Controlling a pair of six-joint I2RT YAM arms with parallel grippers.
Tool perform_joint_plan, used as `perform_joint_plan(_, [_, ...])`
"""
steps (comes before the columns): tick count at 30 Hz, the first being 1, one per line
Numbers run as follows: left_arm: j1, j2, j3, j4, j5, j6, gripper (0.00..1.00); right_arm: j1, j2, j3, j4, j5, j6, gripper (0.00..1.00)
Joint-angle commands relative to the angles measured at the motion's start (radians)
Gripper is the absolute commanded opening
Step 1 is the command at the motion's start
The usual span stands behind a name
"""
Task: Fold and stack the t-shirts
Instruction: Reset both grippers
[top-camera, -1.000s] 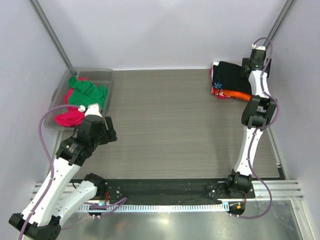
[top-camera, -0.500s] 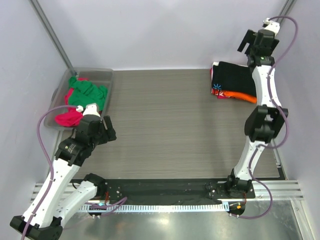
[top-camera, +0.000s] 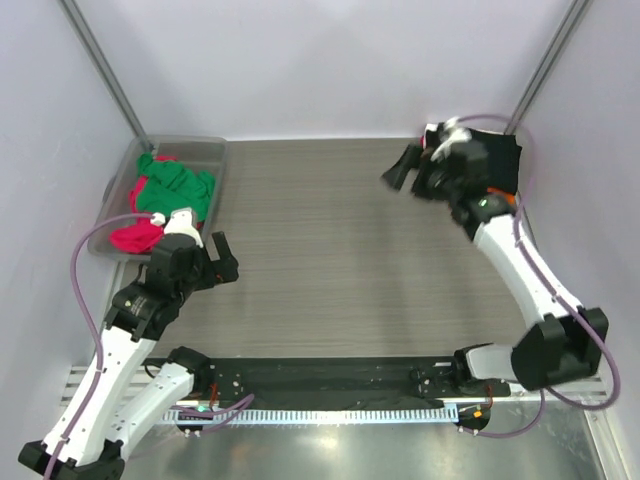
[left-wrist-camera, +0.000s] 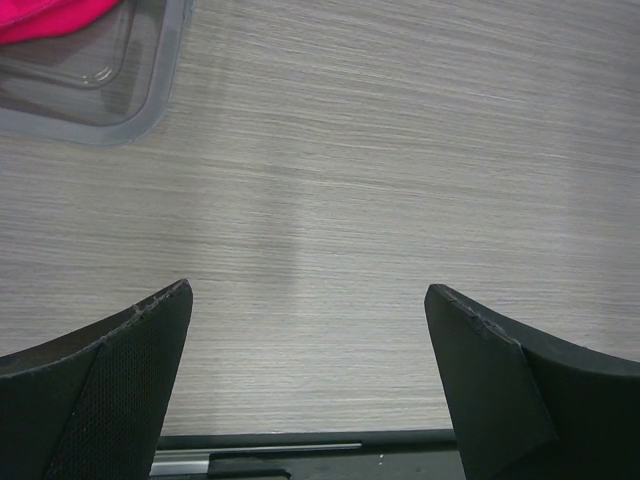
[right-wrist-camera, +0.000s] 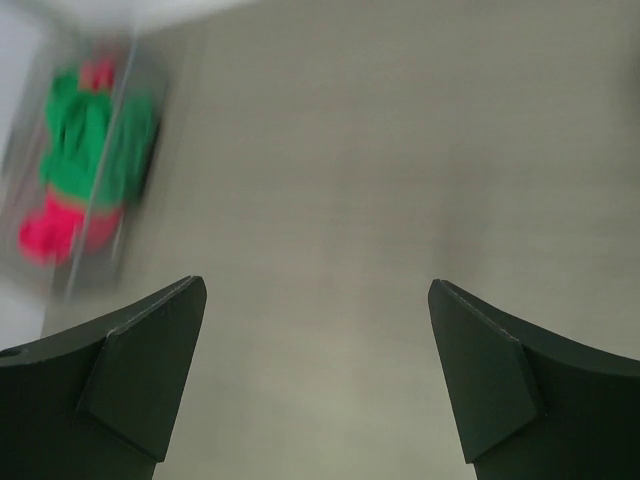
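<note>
At far left I note a clear bin (top-camera: 208, 147) standing at the table's left edge. It holds the green t-shirt (top-camera: 172, 187), heaped toward the back, and the magenta t-shirt (top-camera: 134, 237) at the near end. A purple cable from the left arm loops across the bin's near end.

The left gripper (left-wrist-camera: 308, 289) hangs just beside the bin's near right corner. Its jaws are spread wide, with only bare table (top-camera: 320, 255) between them.

The right gripper (right-wrist-camera: 316, 284) hangs over the far right part of the table, pointing left. Its jaws are also spread, with nothing between them. Directly behind it, in the far right corner, lies the black t-shirt (top-camera: 499, 150), partly covered by the right wrist and its cable. Something orange lies beneath it.

Only the top view shows the black t-shirt. The left wrist view gives the bin's corner and a strip of magenta cloth up close. The right wrist view is blurred but takes in the bin with both coloured shirts across the table, and nothing stands between.
</note>
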Motion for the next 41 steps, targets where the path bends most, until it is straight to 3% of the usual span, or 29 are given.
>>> perform_joint_plan(1, [0.006,-0.016,-0.003,0.044,0.007,0.012,1.00,0.172,-0.169,-0.162,-0.058,0.000,0.015,1.00])
perform_joint_plan(8, [0.004,-0.009,-0.005,0.040,-0.013,0.006,1.00,0.243,-0.587,-0.593,-0.118,0.080,0.193,1.00])
perform_joint_plan(12, [0.004,-0.004,-0.003,0.038,-0.011,0.004,1.00,0.243,-0.717,-0.646,-0.189,0.103,0.210,1.00])
perform_joint_plan(36, [0.004,0.002,-0.005,0.031,-0.039,-0.005,1.00,0.243,-0.766,-0.663,-0.272,0.131,0.247,1.00])
perform_joint_plan(40, [0.006,0.002,-0.005,0.029,-0.043,-0.006,1.00,0.243,-0.772,-0.667,-0.276,0.163,0.267,1.00])
perform_joint_plan(41, [0.006,0.002,-0.005,0.029,-0.046,-0.006,1.00,0.244,-0.778,-0.669,-0.276,0.262,0.311,1.00])
